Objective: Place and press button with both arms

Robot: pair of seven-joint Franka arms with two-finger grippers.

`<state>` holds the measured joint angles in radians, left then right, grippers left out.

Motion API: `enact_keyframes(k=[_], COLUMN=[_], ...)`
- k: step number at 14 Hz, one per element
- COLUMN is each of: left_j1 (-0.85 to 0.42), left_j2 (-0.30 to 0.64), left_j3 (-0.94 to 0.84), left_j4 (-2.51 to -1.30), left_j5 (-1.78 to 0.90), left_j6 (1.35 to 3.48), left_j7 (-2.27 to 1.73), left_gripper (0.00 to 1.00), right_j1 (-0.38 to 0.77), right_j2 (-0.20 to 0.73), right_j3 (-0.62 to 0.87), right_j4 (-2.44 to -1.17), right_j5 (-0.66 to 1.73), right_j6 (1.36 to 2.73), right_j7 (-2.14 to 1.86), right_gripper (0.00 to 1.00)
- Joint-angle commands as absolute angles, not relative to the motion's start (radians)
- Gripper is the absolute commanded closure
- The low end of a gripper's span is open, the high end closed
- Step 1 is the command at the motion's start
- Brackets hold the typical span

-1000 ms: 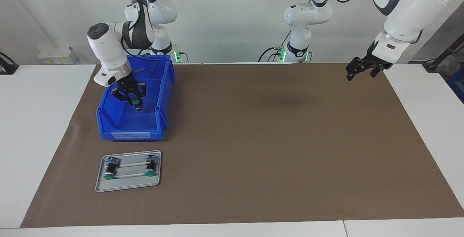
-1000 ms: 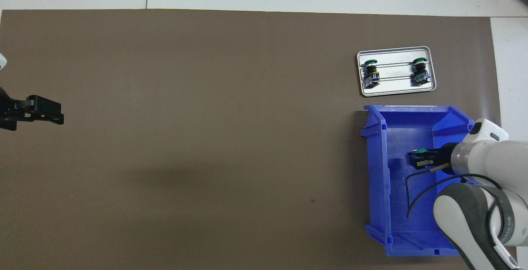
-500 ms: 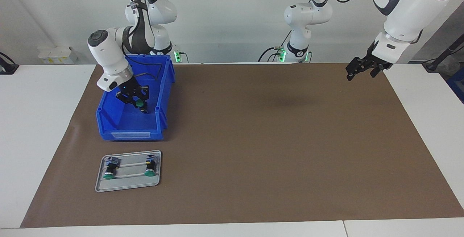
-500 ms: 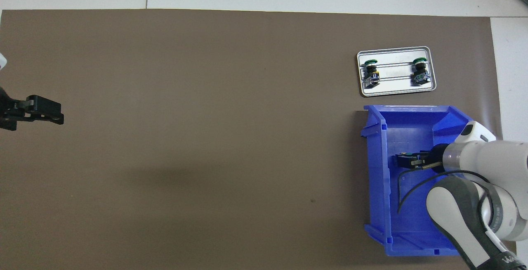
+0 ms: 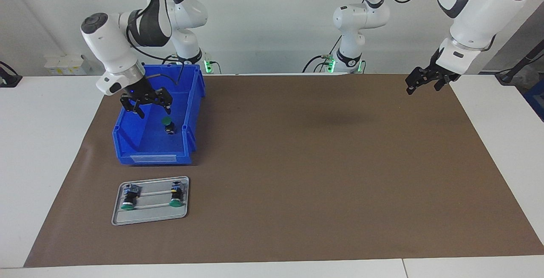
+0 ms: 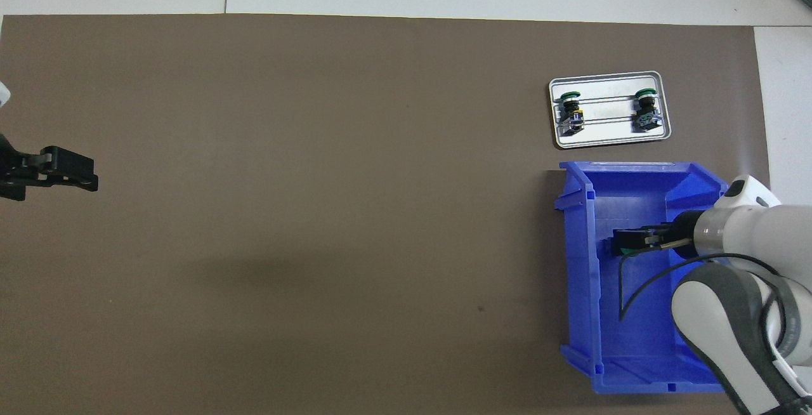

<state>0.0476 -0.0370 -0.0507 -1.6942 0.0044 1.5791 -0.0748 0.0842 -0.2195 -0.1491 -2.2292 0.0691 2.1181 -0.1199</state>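
A green-capped button (image 5: 168, 125) lies on the floor of the blue bin (image 5: 153, 155). My right gripper (image 5: 148, 107) hangs open and empty above the bin, a little above the button and not touching it. In the overhead view this gripper (image 6: 625, 242) covers most of the button (image 6: 628, 252), of which only a green edge shows. My left gripper (image 5: 420, 83) waits in the air over the mat's edge at the left arm's end; it also shows in the overhead view (image 6: 85, 180).
A grey metal tray (image 5: 148, 220) lies farther from the robots than the bin, with two look-alike green buttons (image 5: 127, 203) (image 5: 175, 201) on it. The overhead view shows the tray (image 6: 609, 142) and the bin (image 6: 577, 263). A brown mat (image 5: 318, 163) covers the table.
My right gripper held the button over the bin; it has opened and risen, and the button now lies on the bin's floor. The left arm has not moved.
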Motion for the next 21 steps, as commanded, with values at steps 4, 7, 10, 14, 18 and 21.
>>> enact_keyframes(k=[4,7,10,14,18,21], left_j1=[0.054,0.054,0.054,0.054,0.054,0.054], left_j2=[-0.055,-0.057,-0.055,-0.055,-0.055,-0.055], left_j3=[-0.052,-0.052,-0.054,-0.052,-0.052,-0.052], left_j4=[-1.707,-1.707,-1.707,-1.707,-1.707,-1.707], left_j5=[0.017,0.017,0.017,0.017,0.017,0.017], left_j6=[1.572,1.572,1.572,1.572,1.572,1.572], left_j7=[-0.069,-0.068,-0.069,-0.068,-0.068,-0.067], left_gripper=[0.0,0.0,0.0,0.0,0.0,0.0], right_j1=[0.119,0.123,0.1,0.042,0.058,0.083], right_j2=[-0.169,-0.088,0.035,0.012,0.005,0.005], right_j3=[-0.118,-0.118,-0.12,-0.124,-0.118,-0.115], right_j4=[-2.005,-1.787,-1.466,-1.5,-1.519,-1.519], right_j5=[-0.044,-0.078,-0.066,-0.051,-0.037,-0.069], right_j6=[1.942,1.776,1.512,1.454,1.506,1.503], right_j7=[0.141,0.132,0.118,-0.002,0.029,0.028], right_gripper=[0.0,0.0,0.0,0.0,0.0,0.0])
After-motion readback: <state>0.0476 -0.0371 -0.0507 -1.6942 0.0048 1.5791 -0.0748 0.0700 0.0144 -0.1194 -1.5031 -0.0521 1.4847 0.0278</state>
